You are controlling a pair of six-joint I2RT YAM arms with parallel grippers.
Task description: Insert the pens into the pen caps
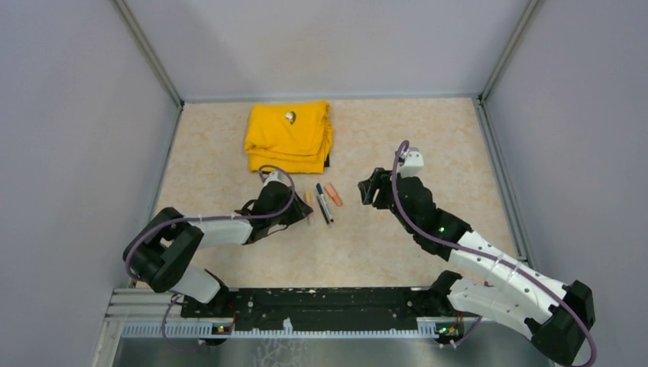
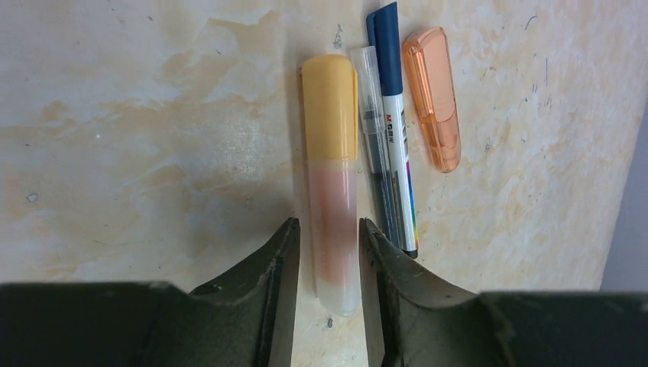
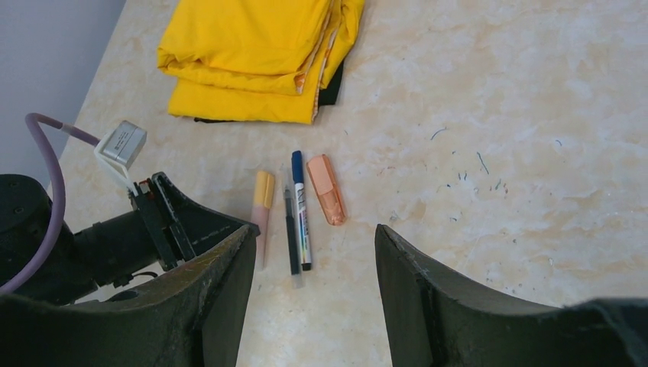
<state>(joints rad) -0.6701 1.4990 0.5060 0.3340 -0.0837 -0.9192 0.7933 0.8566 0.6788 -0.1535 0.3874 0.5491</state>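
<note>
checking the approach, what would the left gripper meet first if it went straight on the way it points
The yellow-capped marker: its pale end lies between the left gripper's open fingers. Whether they sit low enough to touch it is unclear.

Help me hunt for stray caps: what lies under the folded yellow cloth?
Only a thin dark edge peeks out beneath the folded yellow cloth at one near corner. What it is cannot be told, and everything else underneath is covered by the cloth.
</note>
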